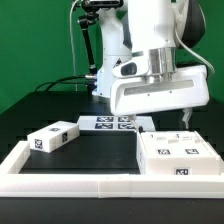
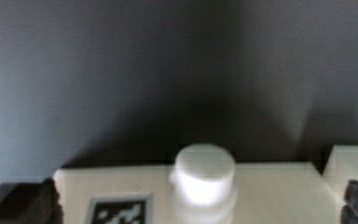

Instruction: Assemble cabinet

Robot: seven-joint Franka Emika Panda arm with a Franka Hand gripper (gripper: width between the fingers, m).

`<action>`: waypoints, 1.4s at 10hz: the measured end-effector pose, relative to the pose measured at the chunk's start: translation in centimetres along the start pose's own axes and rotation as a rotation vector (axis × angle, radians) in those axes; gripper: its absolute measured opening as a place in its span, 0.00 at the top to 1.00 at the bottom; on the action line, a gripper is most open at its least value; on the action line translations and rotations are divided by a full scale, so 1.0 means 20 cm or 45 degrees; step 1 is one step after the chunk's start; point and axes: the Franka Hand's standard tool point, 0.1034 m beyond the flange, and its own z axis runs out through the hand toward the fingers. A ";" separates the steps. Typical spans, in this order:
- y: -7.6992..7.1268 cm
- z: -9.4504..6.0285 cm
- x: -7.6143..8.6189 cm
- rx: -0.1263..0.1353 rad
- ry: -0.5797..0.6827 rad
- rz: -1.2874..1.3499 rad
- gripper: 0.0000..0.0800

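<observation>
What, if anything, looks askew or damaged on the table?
Only the small block at the exterior view's left: it lies turned at an angle to the frame, apart from the cabinet body. I see no damage and no spill.

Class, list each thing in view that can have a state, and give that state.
cabinet body: resting flat, not gripped.
small block: lying loose, apart from the cabinet body.
pincer: open, empty, above the cabinet body.
</observation>
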 end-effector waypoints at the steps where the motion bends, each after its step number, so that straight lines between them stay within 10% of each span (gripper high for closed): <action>1: -0.01 0.04 -0.01 0.005 -0.001 -0.007 0.00; 12: 0.02 0.16 0.03 0.012 0.027 -0.041 0.00; 14: 0.01 0.16 0.03 0.013 0.026 -0.046 0.26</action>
